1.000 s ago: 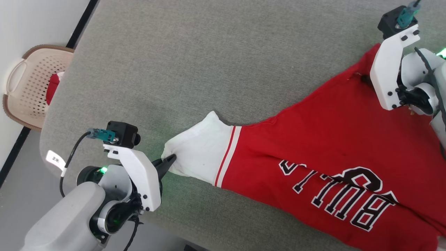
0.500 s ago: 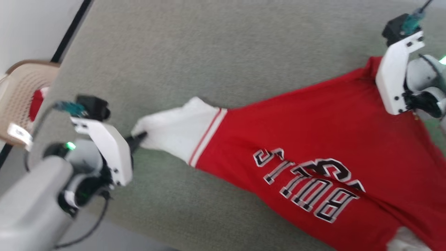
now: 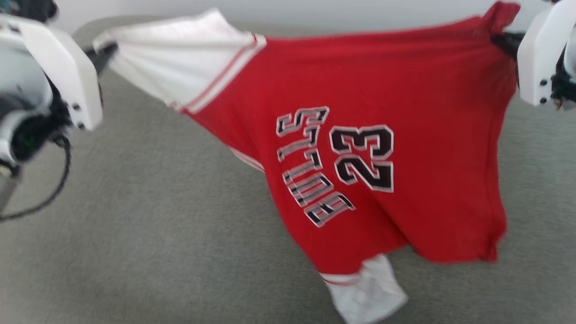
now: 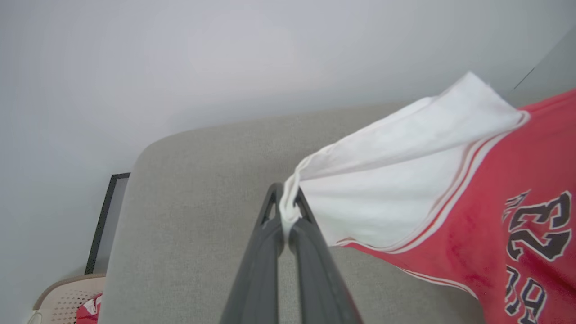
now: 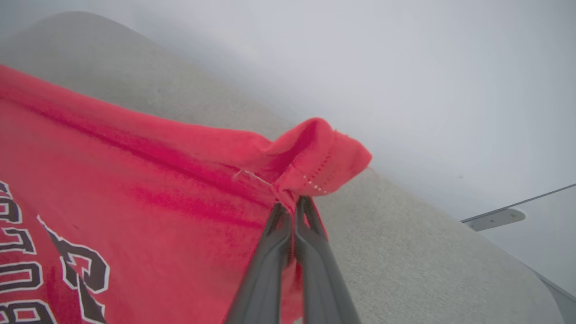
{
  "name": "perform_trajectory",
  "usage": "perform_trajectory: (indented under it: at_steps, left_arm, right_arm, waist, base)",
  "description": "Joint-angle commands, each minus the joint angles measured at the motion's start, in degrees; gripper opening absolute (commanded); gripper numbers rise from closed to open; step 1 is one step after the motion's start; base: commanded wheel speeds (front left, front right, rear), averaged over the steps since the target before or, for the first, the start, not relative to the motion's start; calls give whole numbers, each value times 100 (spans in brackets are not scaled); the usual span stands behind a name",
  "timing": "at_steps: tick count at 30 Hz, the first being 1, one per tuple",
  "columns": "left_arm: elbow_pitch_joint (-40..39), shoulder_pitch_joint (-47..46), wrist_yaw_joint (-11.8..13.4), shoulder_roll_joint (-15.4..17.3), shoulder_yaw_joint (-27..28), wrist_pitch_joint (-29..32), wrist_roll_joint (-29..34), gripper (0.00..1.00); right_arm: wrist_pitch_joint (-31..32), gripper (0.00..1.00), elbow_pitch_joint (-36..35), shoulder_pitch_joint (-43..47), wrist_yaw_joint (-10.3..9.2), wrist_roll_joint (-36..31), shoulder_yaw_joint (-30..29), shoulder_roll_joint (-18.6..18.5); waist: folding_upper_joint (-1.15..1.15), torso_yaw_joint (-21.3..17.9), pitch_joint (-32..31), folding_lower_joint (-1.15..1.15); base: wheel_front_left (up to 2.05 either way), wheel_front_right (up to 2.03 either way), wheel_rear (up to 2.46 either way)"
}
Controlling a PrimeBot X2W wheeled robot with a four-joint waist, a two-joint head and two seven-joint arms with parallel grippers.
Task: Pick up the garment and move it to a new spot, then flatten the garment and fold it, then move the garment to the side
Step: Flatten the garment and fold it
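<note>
The garment [image 3: 369, 90] is a red jersey with black "BULLS" lettering and the number 23, and it has white sleeve parts edged in red stripes. It hangs stretched in the air between my two grippers, above the grey padded surface [image 3: 135, 234]. My left gripper [image 3: 104, 50] is shut on the tip of the white part [image 4: 405, 180]; the pinch is plain at my left gripper [image 4: 288, 211]. My right gripper [image 3: 501, 38] is shut on a bunched red hem corner [image 5: 324, 157], held at my right gripper [image 5: 294, 207]. A second white part [image 3: 369, 292] dangles low.
The grey padded surface spreads under the jersey, with a pale wall [image 3: 315, 11] behind it. A beige perforated basket [image 4: 63, 299] holding a red-and-white cloth [image 4: 90, 310] sits off the surface's corner in the left wrist view.
Both grippers have lifted the jersey off the surface, so it now hangs spread between them. The head camera has also tilted up, and the basket has left its view.
</note>
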Motion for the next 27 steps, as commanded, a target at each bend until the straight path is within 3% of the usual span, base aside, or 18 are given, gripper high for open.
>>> perform_trajectory:
  at_steps: [1,10,18,27]
  left_arm:
    - [104,-267,-64,42,19,56,92,0]
    - [712,-1305,-362,-140,-15,183,383,0]
    - [1350,-2004,-582,-487,-75,211,513,0]
    - [2326,-2981,-719,-1166,-1,-827,902,0]
  right_arm:
    - [-18,0,-67,-64,-16,-88,-140,11]
    - [277,0,-620,-93,-16,-408,-770,157]
    - [487,0,-1028,60,-16,-821,-1402,381]
    - [-106,0,-509,-507,-15,-1759,-1922,958]
  waist:
    - [0,-333,-288,0]
    - [0,-691,-582,0]
    - [0,-806,-645,0]
    - [0,-840,47,0]
  base:
    - [0,0,0]
    - [0,0,0]
    - [0,0,0]
    - [0,0,0]
